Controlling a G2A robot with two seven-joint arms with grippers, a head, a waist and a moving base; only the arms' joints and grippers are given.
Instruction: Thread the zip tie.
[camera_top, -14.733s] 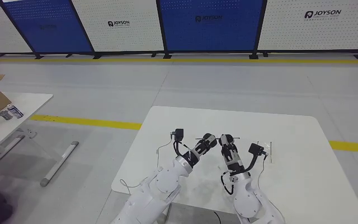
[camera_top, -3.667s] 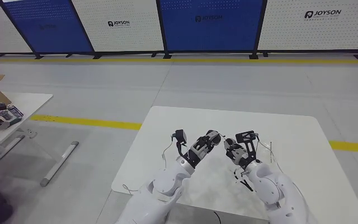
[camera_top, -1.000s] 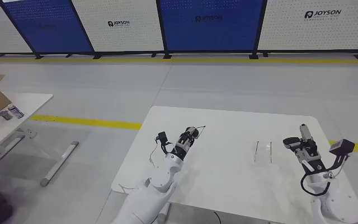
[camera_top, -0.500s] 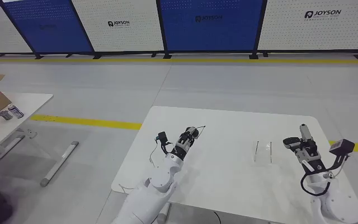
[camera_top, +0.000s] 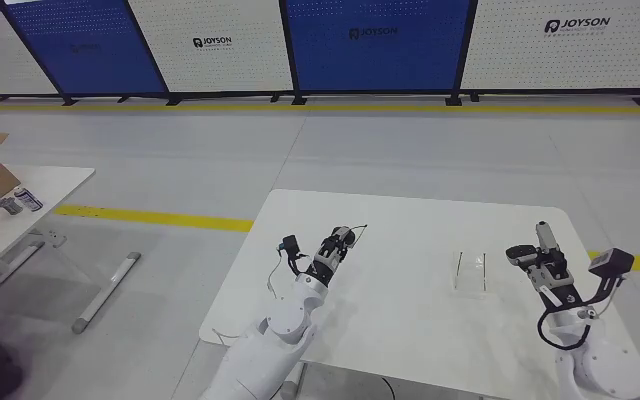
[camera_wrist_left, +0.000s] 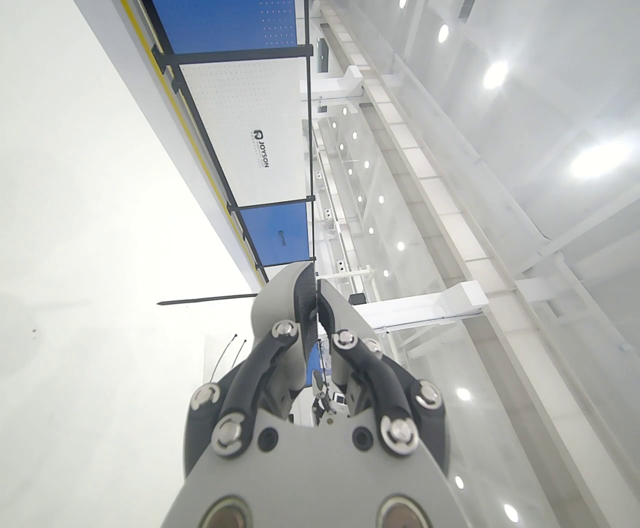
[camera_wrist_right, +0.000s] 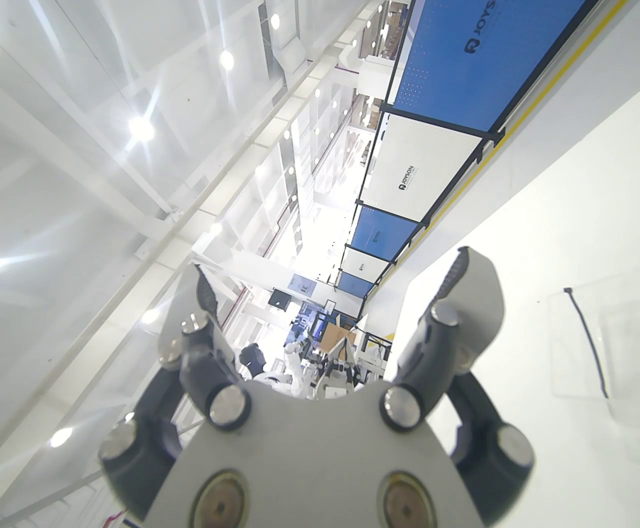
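My left gripper (camera_top: 343, 236) (camera_wrist_left: 316, 296) is held over the left half of the white table (camera_top: 400, 310), shut on a black zip tie (camera_wrist_left: 205, 300). The tie's thin pointed end (camera_top: 358, 229) sticks out sideways past the fingertips. Whether it forms a loop I cannot tell. My right gripper (camera_top: 528, 243) (camera_wrist_right: 332, 277) stands open near the table's right edge with nothing between its fingers. Both grippers point upward, off the table.
Two more black zip ties (camera_top: 459, 268) (camera_top: 484, 271) lie side by side on a clear tray (camera_top: 471, 278) (camera_wrist_right: 562, 370), just left of the right gripper; both ties show on it. Beside the table is bare floor.
Since 3.7 s ago the arms have drawn apart from the table's middle: the left went left with the tie, the right went to the right edge and is now open. Nothing moved over the last second.
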